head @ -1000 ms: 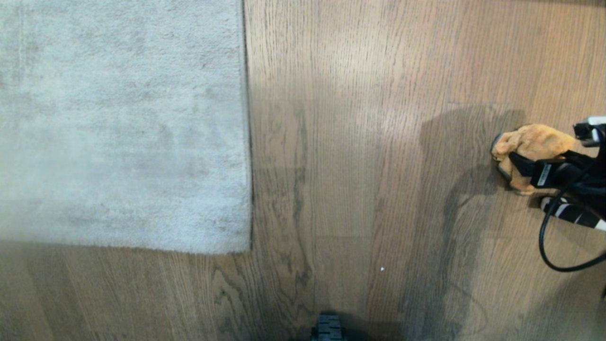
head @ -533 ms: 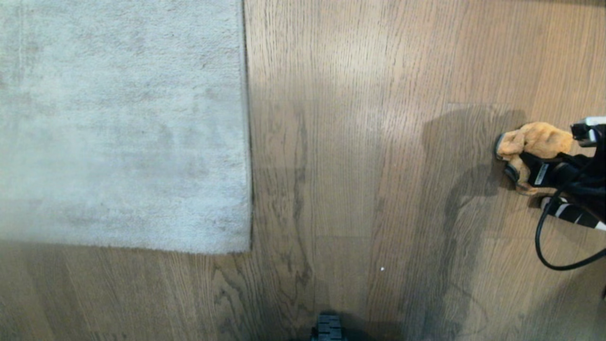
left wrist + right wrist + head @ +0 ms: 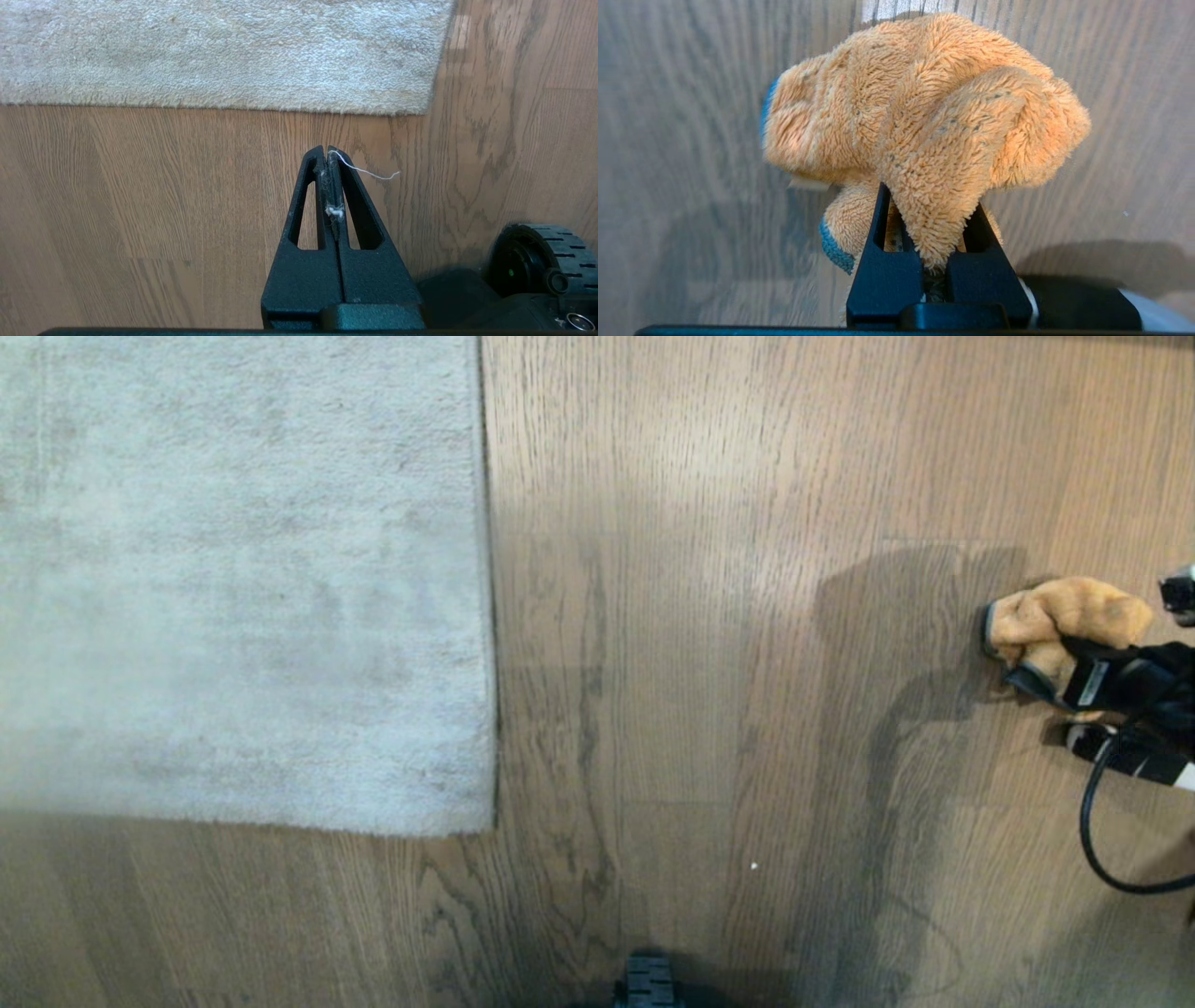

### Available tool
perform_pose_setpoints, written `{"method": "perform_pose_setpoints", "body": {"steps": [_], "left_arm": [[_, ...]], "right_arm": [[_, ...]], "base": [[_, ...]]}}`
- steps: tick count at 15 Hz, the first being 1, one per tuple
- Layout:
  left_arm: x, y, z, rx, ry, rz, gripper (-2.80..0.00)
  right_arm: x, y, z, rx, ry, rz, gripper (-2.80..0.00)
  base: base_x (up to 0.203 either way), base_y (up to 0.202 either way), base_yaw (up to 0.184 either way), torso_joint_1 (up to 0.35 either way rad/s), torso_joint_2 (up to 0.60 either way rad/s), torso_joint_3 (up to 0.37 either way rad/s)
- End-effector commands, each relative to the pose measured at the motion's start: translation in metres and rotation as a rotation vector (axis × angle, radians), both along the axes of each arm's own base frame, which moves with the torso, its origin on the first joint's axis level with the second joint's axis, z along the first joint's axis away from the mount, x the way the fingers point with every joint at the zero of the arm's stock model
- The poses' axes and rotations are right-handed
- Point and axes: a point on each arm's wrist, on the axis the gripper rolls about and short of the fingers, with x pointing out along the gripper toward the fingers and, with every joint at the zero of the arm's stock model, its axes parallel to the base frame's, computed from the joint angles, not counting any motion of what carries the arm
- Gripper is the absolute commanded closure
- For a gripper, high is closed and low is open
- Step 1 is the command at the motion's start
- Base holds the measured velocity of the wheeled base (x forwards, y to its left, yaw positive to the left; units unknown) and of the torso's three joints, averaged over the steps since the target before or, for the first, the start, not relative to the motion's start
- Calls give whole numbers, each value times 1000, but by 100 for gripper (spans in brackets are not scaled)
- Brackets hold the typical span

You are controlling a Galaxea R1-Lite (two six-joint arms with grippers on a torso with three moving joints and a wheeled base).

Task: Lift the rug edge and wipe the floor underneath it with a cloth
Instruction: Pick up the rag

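Two grippers show at this moment, and only one is at work. Farthest left in the head view lies the very large pale grey short-pile rug (image 3: 243,579), flat on the boards, with its straight right border and square near corner, the rug edge (image 3: 487,709), resting on the brown wood-grain plank floor (image 3: 672,663). No part of that border is raised, so its underside is hidden. In the left wrist view the left gripper (image 3: 327,151) hangs above bare planks just short of the rug's near border, apart from it; its two black fingers are pressed together with no gap, and only a wisp of pale lint and a thin white thread cling to the tips. A black ribbed wheel (image 3: 544,254) of the base sits beside it on the floor. Across the middle of the head view there is a wide band of planks streaked with dark grain and crossed by the arm's shadow. At the far right edge the right gripper (image 3: 1050,677) is pinched down on the small fuzzy orange-yellow microfibre cloth (image 3: 1064,616) with its thin grey-blue stitched border. The right wrist view shows the cloth (image 3: 924,116) bunched into a ball, a fold clamped between the black fingers (image 3: 878,224). It is well apart from the rug.
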Motion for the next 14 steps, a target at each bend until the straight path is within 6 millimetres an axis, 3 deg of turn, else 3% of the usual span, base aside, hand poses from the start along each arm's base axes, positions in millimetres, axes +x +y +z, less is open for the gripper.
{"method": "perform_pose_setpoints", "body": {"steps": [1, 8, 14], "left_arm": [[0, 0, 0, 0, 0, 0, 0], [0, 0, 0, 0, 0, 0, 0], [0, 0, 0, 0, 0, 0, 0]], "right_arm": [[-27, 7, 12, -11, -44, 2, 0], [-113, 28, 15, 20, -35, 9, 0], [-163, 41, 6, 34, 13, 10, 0]], "base": [[0, 0, 0, 0, 0, 0], [0, 0, 0, 0, 0, 0], [0, 0, 0, 0, 0, 0]]}}
